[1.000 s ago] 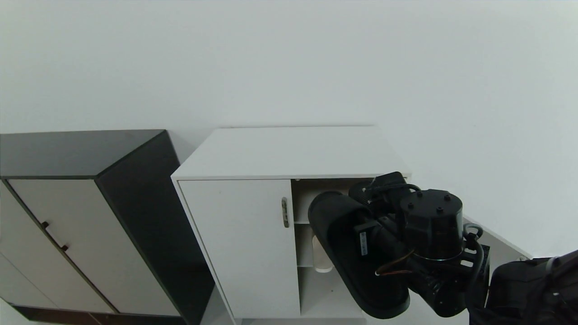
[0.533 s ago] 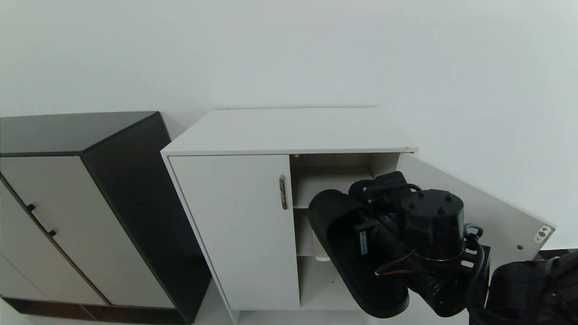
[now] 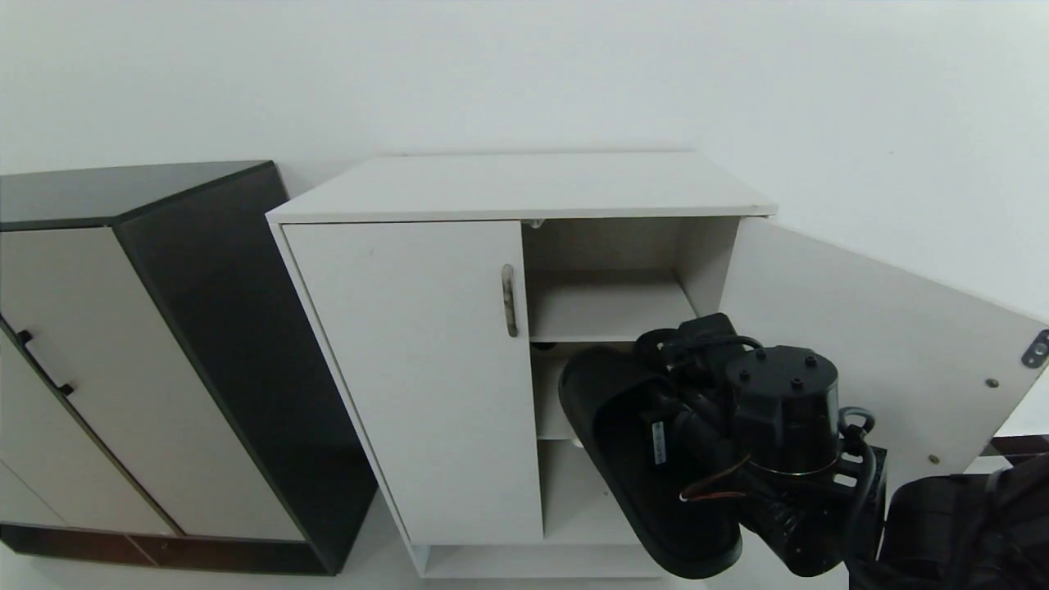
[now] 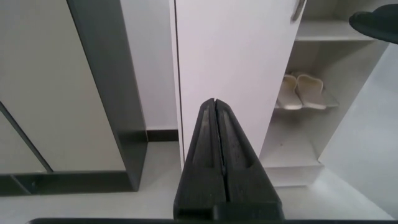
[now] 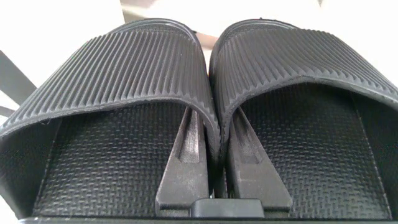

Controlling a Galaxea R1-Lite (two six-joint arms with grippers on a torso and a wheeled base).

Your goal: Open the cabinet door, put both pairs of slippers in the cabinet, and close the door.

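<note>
White wall [image 3: 524, 74] is standing behind a white cabinet [image 3: 524, 184] at the centre of the head frame. Its right door [image 3: 860, 328] is hanging wide open toward the right edge, and its left door [image 3: 410, 369] is sitting shut. At lower right, the right gripper [image 5: 214, 134] is clamping the black slippers [image 3: 647, 508] by their touching inner walls, in front of the open side. White slippers [image 4: 305, 92] are lying side by side inside, on the middle level. The left gripper [image 4: 214, 124] is hanging empty, fingers pressed together. A dark cabinet [image 3: 205, 328] is standing at the left.
</note>
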